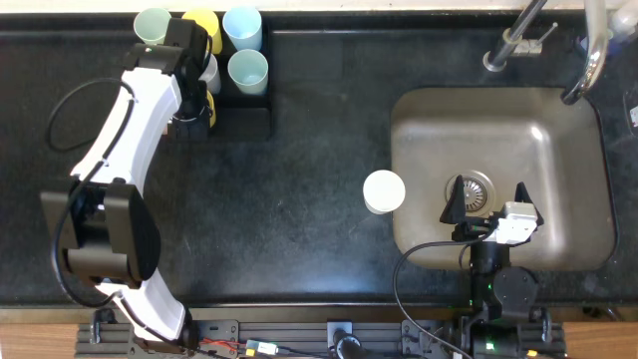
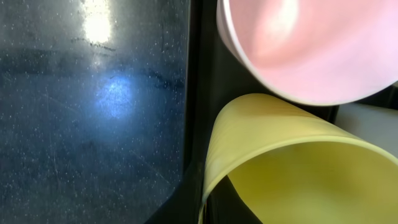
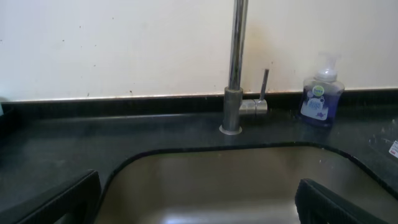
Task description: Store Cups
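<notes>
A black cup rack [image 1: 249, 118] stands at the back left of the dark counter. It holds a pale green cup [image 1: 152, 25], a yellow cup [image 1: 203, 22], a light blue cup [image 1: 242, 24] and a teal cup [image 1: 248, 70]. My left gripper [image 1: 197, 108] is over the rack's front left part, shut on another yellow cup [image 2: 280, 162] with its fingertips showing at the rim. A pink cup [image 2: 311, 43] sits just to the left of it. A white cup [image 1: 384, 191] stands on the counter by the sink's left rim. My right gripper [image 1: 487, 199] hangs open over the sink [image 1: 558, 130].
A tap [image 1: 518, 40] rises behind the sink, with a soap bottle [image 3: 321, 93] at the back right. The wall runs along the counter's far edge. Bare counter [image 1: 299, 219] lies between rack and sink.
</notes>
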You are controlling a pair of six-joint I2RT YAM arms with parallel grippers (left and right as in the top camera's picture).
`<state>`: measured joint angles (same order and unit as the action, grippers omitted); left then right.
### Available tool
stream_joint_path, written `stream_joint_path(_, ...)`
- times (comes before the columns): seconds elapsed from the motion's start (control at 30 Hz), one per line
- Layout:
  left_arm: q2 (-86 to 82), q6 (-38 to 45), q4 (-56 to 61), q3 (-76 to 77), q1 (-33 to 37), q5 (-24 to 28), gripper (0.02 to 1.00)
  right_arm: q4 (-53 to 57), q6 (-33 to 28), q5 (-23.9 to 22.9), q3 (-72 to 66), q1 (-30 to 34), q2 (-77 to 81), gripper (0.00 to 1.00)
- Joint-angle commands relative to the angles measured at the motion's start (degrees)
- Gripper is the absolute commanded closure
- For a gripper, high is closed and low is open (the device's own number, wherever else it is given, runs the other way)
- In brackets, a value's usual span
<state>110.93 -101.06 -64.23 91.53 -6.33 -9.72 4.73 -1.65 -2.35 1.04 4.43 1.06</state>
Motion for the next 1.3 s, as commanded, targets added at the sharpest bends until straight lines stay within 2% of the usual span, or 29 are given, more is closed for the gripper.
stream_joint_path(0.03, 1.62, -1.25, -0.09, -0.15, 0.15, 0.72, 0.947, -0.31, 0.39, -0.02, -0.72, 0.11, -0.31, 0.005)
stream_joint_path(0.27, 2.03, -1.22, 0.04, -0.15, 0.15, 0.70, 0.893, -0.31, 0.37, -0.02, -0.72, 0.11, -0.31, 0.005)
stream_joint_path(0.57, 0.92, -1.22, 1.77, -0.15, 0.15, 0.44, 0.592, -0.31, 0.37, -0.04, -0.72, 0.11, -0.31, 0.005)
stream_joint_path(0.83, -8.87, -1.18, 1.38, -0.15, 0.15, -2.47, 0.478, -0.28, 0.39, -0.02, -0.72, 0.11, -0.31, 0.003)
stream_joint_path(0.9, -13.00, 1.11, 2.38, -0.15, -0.11, -3.91, 0.443, -0.31, 0.37, -0.02, -0.72, 0.11, -0.31, 0.001)
stream_joint_path(0.97, -17.73, 7.98, 6.12, -0.59, -0.70, -7.76, 0.345, -0.31, 0.37, -0.04, -0.72, 0.11, -0.31, 0.007)
stream_joint_path(1.0, -20.46, 14.10, 9.75, -1.22, -1.16, -10.40, 0.268, -0.31, 0.37, -0.02, -0.72, 0.11, -0.31, 0.005)
stream_joint_path(1.03, -22.95, 21.31, 13.86, -2.01, -1.51, -12.57, 0.237, -0.31, 0.39, -0.02, -0.72, 0.11, -0.31, 0.005)
stream_joint_path(1.1, -28.28, 43.50, 27.23, -5.25, -2.08, -14.36, 0.211, -0.31, 0.37, -0.02, -0.72, 0.11, -0.31, 0.005)
stream_joint_path(1.13, -30.53, 54.18, 34.53, -7.50, -2.14, -13.09, 0.202, -0.31, 0.37, -0.02, -0.72, 0.11, -0.31, 0.005)
stream_joint_path(1.2, -35.47, 76.00, 51.17, -14.38, -2.14, -6.88, 0.128, -0.31, 0.37, -0.02, -0.72, 0.11, -0.31, 0.005)
stream_joint_path(1.3, -42.53, 93.04, 66.69, -25.53, -1.97, -0.48, 0.018, -0.31, 0.37, -0.04, -0.72, 0.11, -0.31, 0.005)
